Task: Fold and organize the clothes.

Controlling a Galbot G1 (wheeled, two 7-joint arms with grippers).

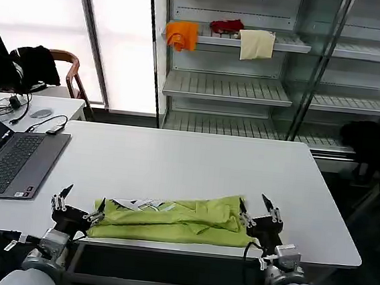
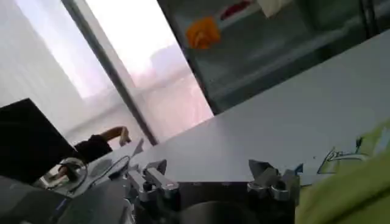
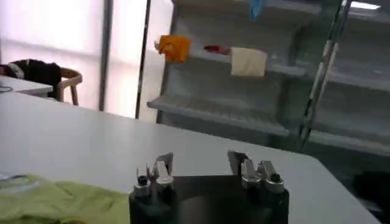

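The lime yellow-green T-shirt (image 1: 172, 219) lies folded into a long band along the white table's front edge, a pale printed graphic showing at its upper left. My left gripper (image 1: 82, 202) stands open at the shirt's left end, holding nothing. At the shirt's right end my right gripper (image 1: 253, 210) is open as well and empty. The left wrist view has the open left gripper (image 2: 207, 171) over bare table with the shirt (image 2: 350, 192) beside it. In the right wrist view the right gripper (image 3: 199, 161) is open, the shirt (image 3: 61, 201) off to one side.
A grey laptop (image 1: 9, 162) with cables sits at the table's (image 1: 195, 160) left side. Behind stands a metal shelf unit (image 1: 249, 87) holding orange (image 1: 181, 34), red (image 1: 226, 26) and cream (image 1: 257, 44) cloths. A chair (image 1: 69, 70) with a black garment stands far left.
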